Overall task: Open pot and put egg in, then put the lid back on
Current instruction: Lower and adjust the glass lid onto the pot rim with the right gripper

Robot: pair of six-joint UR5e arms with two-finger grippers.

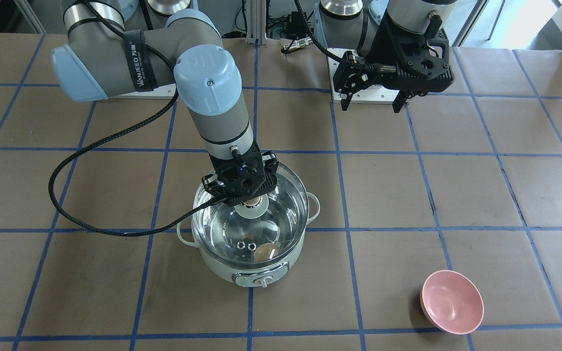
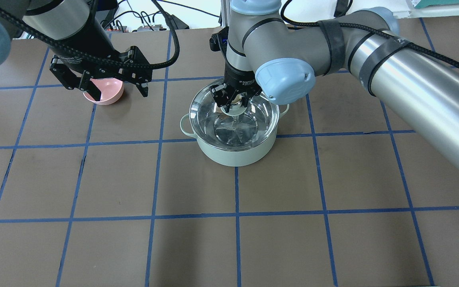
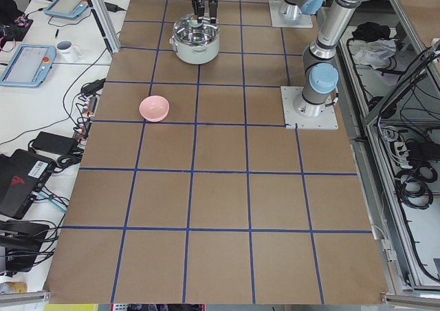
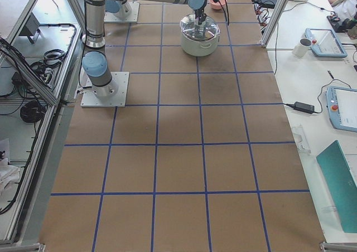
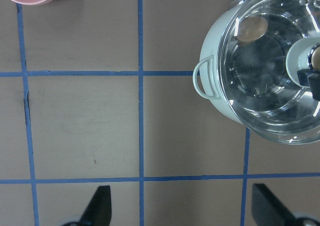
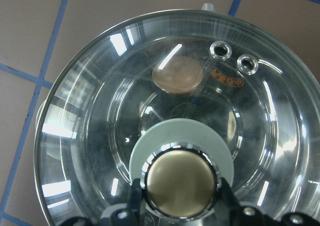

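Note:
The mint-green pot stands mid-table, with its dial knob facing the front-facing camera. The clear glass lid covers the pot's mouth. I cannot tell whether it rests on the rim or hangs just above it. My right gripper is over the pot's middle, shut on the lid's tan knob. The tan-brown egg lies inside the pot. It shows through the glass in the right wrist view. My left gripper is open and empty, hovering above the table away from the pot.
A small pink bowl sits on the table near my left gripper; it also shows in the overhead view. The brown table mat with blue grid lines lies around the pot. The right arm's cable loops beside the pot.

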